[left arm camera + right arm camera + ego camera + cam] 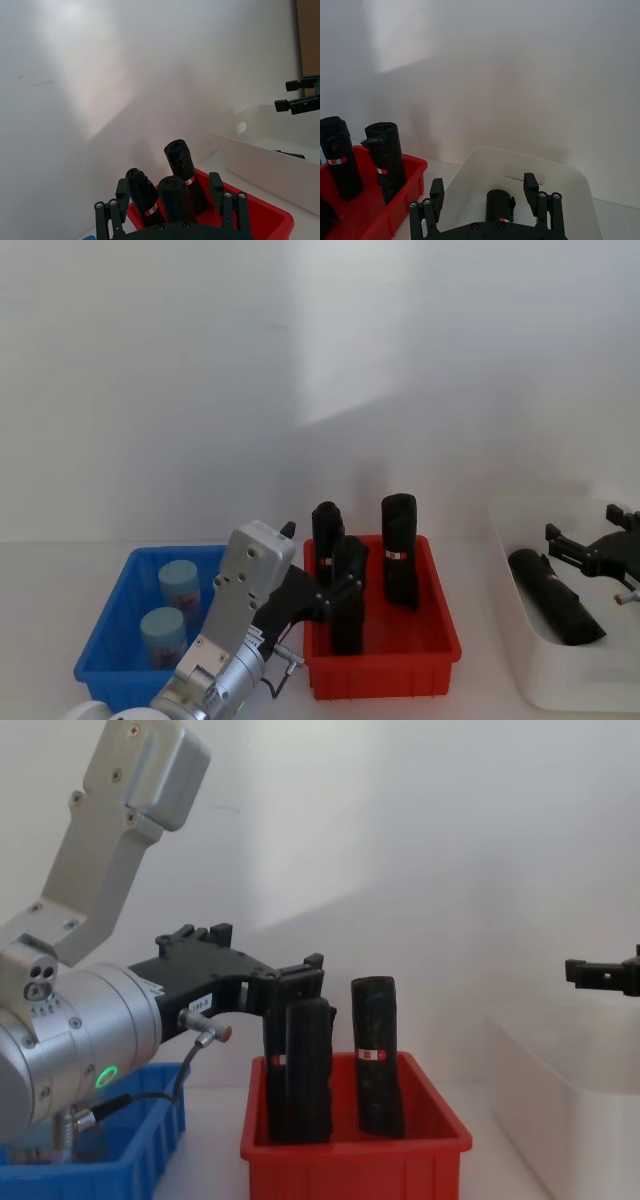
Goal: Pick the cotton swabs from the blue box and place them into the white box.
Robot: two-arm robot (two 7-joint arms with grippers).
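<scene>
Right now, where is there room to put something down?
The white box is bare in front of the black cylinder lying in it; the open right gripper hangs over that. A bare table strip runs between that box and the red bin. The red bin is crowded: three standing cylinders, the open left gripper close by.

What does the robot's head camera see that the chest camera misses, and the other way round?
Head view's extras: two cotton swabs tubs inside the blue box, and a black cylinder lying in the white box. Chest view's extra: a green light on the left arm. Shared: the red bin with upright black cylinders, the open left gripper near them, the open right gripper over the white box.
</scene>
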